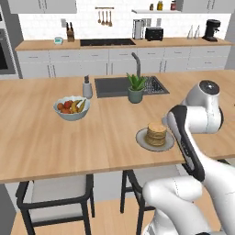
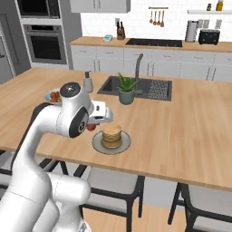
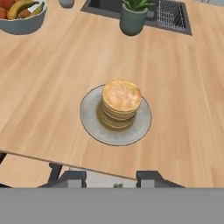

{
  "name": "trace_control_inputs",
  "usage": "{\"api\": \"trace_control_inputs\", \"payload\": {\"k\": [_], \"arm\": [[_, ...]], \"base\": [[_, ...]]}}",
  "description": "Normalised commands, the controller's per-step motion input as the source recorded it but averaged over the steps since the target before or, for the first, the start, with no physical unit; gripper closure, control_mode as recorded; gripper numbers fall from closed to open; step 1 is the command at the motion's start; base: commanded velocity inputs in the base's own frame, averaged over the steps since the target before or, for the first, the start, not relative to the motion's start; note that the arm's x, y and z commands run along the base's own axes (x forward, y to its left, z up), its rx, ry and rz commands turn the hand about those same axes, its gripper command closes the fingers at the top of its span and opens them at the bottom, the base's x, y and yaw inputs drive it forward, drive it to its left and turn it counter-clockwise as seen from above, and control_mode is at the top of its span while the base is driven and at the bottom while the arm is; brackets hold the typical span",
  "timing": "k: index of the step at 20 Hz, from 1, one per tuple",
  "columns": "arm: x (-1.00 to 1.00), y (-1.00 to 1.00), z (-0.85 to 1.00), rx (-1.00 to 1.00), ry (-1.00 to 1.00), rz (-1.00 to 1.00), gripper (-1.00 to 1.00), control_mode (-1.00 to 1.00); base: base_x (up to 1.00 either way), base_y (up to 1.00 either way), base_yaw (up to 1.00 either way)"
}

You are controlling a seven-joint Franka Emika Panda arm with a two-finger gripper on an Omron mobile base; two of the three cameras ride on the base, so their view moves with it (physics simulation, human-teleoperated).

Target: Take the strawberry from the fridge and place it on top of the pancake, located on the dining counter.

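The pancake (image 3: 121,98) is a short tan stack on a round grey plate (image 3: 94,127), near the front edge of the dining counter (image 3: 183,109). It also shows in the base views as pancake (image 1: 156,133) and pancake (image 2: 112,135). In the right base view my gripper (image 2: 93,124) hangs just left of the plate, a little above the counter, shut on the strawberry (image 2: 91,127), a small red berry. In the hand view the gripper (image 3: 112,178) sits at the bottom with the strawberry's green top (image 3: 117,185) between the dark tips. My own arm hides the hand in the left base view.
A white fruit bowl (image 1: 72,108) stands left on the counter. Behind the plate are a potted plant (image 1: 136,89), the sink (image 1: 114,86) and a soap dispenser (image 1: 87,88). Dark-framed stools (image 1: 55,193) sit under the front edge. A wall oven (image 2: 45,43) stands at the back left.
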Motion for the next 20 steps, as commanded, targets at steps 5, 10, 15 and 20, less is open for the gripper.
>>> {"api": "trace_control_inputs", "payload": {"k": [5, 10, 15, 20], "arm": [[0.84, -0.29, -0.28, 0.00, 0.12, 0.00, 1.00, -1.00], [0.40, -0.01, -0.75, -0.09, 0.09, 0.00, 1.00, -1.00], [0.37, 0.02, -0.52, -0.06, 0.08, 0.00, 1.00, -1.00], [0.07, 0.00, -0.04, 0.00, 0.00, 0.00, 1.00, -1.00]], "base": [[0.00, 0.00, 0.00], [0.00, 0.00, 0.00], [0.00, 0.00, 0.00], [0.00, 0.00, 0.00]]}}
